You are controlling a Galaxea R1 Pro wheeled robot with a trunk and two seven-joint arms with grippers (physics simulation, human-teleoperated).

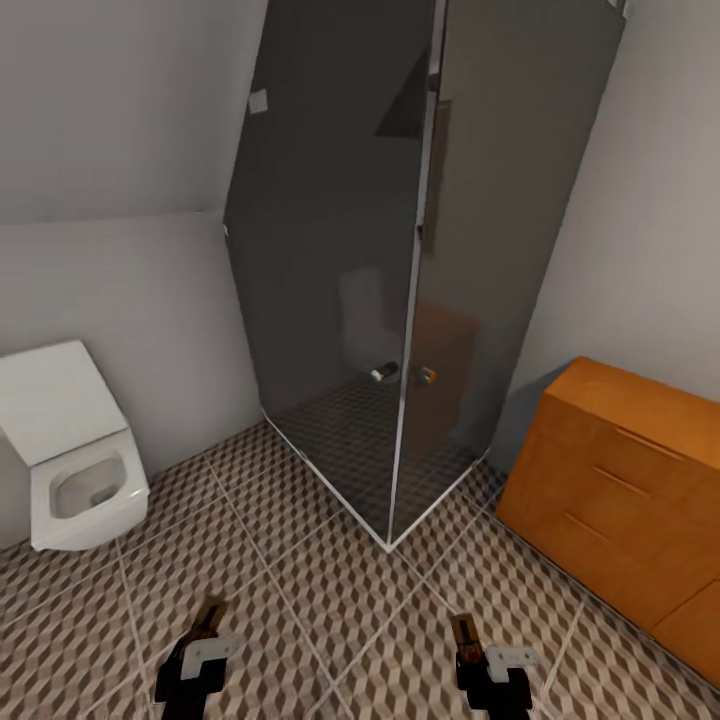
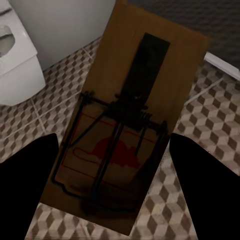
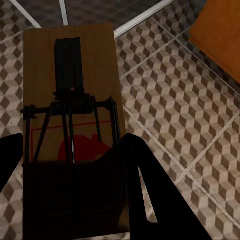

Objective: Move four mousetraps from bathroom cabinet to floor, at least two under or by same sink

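Floor (image 1: 300, 590) tiled, cabinet (image 1: 620, 480) at right. Two mousetraps: one (image 2: 125, 135) clamped between left claw (image 2: 115, 180) fingers, one (image 3: 70, 120) clamped in right claw (image 3: 70, 190), both held above floor.

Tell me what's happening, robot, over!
Left gripper shut on a mousetrap. Right gripper shut on another mousetrap. Both above bathroom floor. Path open.

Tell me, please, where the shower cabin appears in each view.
Head view: shower cabin stands centre, corner toward the robot.
Left wrist view: its white base rail beyond the left mousetrap.
Right wrist view: that rail beyond the right mousetrap.
Shared landmark: cube-patterned floor.
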